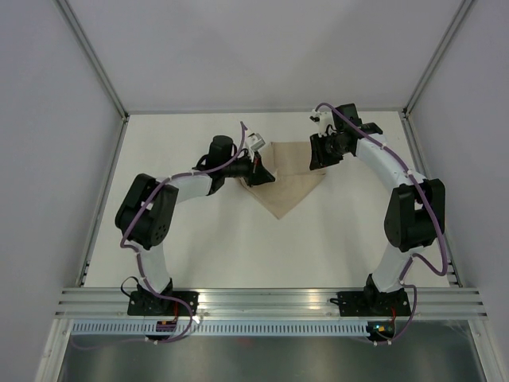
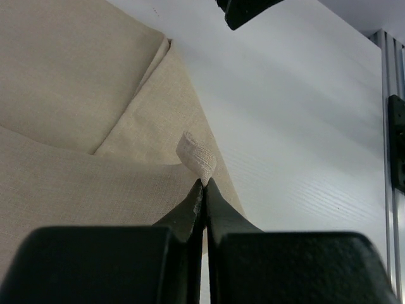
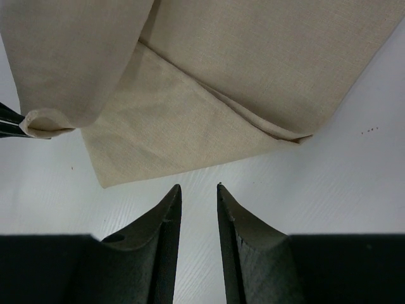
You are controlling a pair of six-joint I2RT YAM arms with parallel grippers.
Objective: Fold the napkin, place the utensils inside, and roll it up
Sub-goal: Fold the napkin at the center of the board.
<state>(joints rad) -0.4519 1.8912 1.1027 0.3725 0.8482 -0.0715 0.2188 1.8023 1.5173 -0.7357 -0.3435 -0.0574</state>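
Napkin (image 1: 288, 185) corner sits pinched in my closed left fingers (image 2: 195, 206), its tip showing. My right fingers (image 3: 166, 218) gape empty beside it.

Bright, even light from above; shadows are soft and faint. The white surface (image 2: 304, 126) shows a pale sheen in the left wrist view. The napkin (image 3: 253, 63) weave is sharp; picture edges look slightly soft.

Napkin (image 1: 288, 185) sits far-centre on the table (image 1: 238, 247); left gripper (image 2: 204, 182) on its left corner, right gripper (image 3: 197, 186) just off its right.
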